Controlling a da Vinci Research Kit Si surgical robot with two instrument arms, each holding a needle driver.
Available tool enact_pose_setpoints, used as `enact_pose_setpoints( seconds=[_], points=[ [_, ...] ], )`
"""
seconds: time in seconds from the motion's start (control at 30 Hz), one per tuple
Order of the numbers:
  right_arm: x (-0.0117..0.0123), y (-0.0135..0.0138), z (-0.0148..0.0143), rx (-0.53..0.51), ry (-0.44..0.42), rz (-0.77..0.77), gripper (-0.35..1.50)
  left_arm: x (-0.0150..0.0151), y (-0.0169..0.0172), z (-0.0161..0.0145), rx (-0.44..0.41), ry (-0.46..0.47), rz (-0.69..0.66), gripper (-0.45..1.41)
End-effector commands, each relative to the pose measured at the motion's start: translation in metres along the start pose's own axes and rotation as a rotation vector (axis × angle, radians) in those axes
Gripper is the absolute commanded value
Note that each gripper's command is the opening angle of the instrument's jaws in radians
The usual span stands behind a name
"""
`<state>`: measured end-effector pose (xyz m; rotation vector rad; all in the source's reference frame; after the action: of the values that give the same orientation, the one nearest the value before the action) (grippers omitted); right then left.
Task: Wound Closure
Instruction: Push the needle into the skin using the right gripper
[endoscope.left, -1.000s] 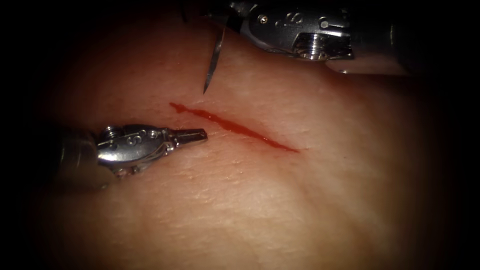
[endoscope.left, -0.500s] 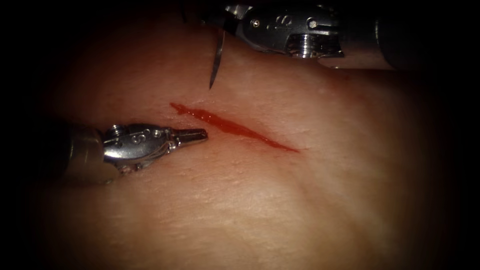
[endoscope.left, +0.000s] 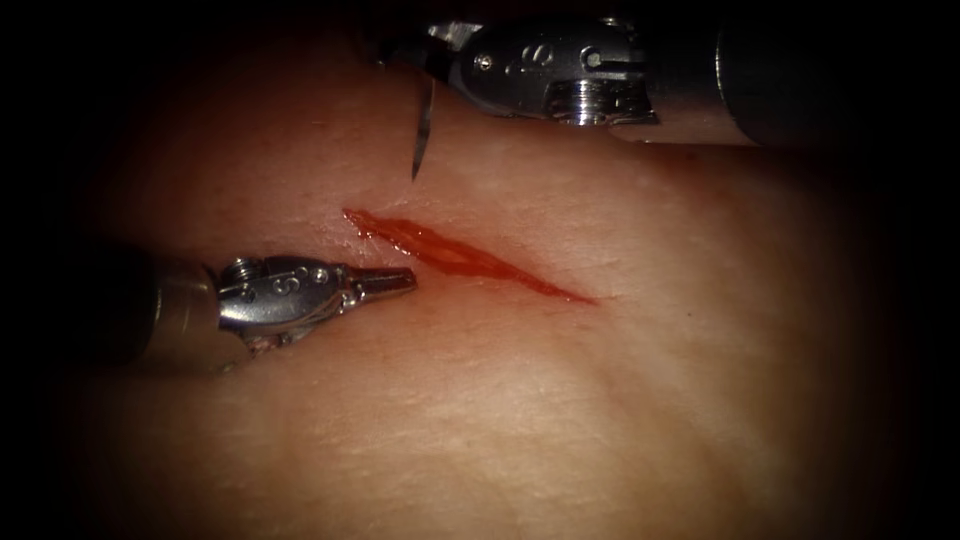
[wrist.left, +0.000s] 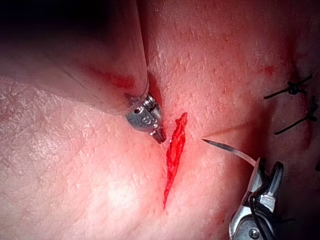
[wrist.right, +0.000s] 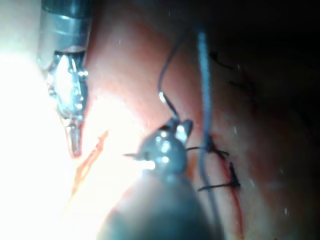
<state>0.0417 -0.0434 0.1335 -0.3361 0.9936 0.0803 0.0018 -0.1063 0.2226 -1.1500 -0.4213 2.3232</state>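
The tissue (endoscope.left: 560, 420) bears a slanting cut (endoscope.left: 470, 258) filled with red fluid. My right tool (endoscope.left: 437, 58) reaches in over the far side, jaws shut on the curved needle (endoscope.left: 424, 125) well back from its tip. The needle hangs free of the tissue, its tip just above the cut's left end. The needle (wrist.left: 225, 147) points toward the cut (wrist.left: 175, 155) from the right tool (wrist.left: 267, 169). My left tool (endoscope.left: 400, 283) lies on the cut's left side, jaws shut on nothing, tip resting on the skin at the edge. Dark thread (wrist.right: 169, 70) trails up from the right tool.
Older dark stitches (wrist.left: 292, 90) with cut ends sit on a closed wound beyond the right tool, also seen as knots (wrist.right: 220, 150). The left tool's shaft (endoscope.left: 170, 315) covers the tissue at the left.
The right tool has shifted left with the needle, whose tip stays above the cut's left end. The left tool has slid slightly right and lower, and the cut gapes wider.
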Motion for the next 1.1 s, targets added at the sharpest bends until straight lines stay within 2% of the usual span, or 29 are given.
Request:
enact_pose_setpoints(
  seconds=[0.03,0.67,1.1],
  points=[
    [-0.0002,-0.0003,0.0010,0.000,0.002,-0.004,-0.35,-0.0005,0.0005,0.0007,-0.003,0.000,-0.001,-0.33],
    [-0.0006,-0.0002,0.0011,-0.008,-0.014,-0.082,-0.35,-0.0010,0.0006,0.0005,-0.003,0.000,0.002,-0.36],
    [-0.0013,-0.0012,0.0014,0.020,-0.034,-0.111,-0.35,-0.0012,0.0005,0.0002,-0.006,0.000,0.004,-0.36]
  ],
)
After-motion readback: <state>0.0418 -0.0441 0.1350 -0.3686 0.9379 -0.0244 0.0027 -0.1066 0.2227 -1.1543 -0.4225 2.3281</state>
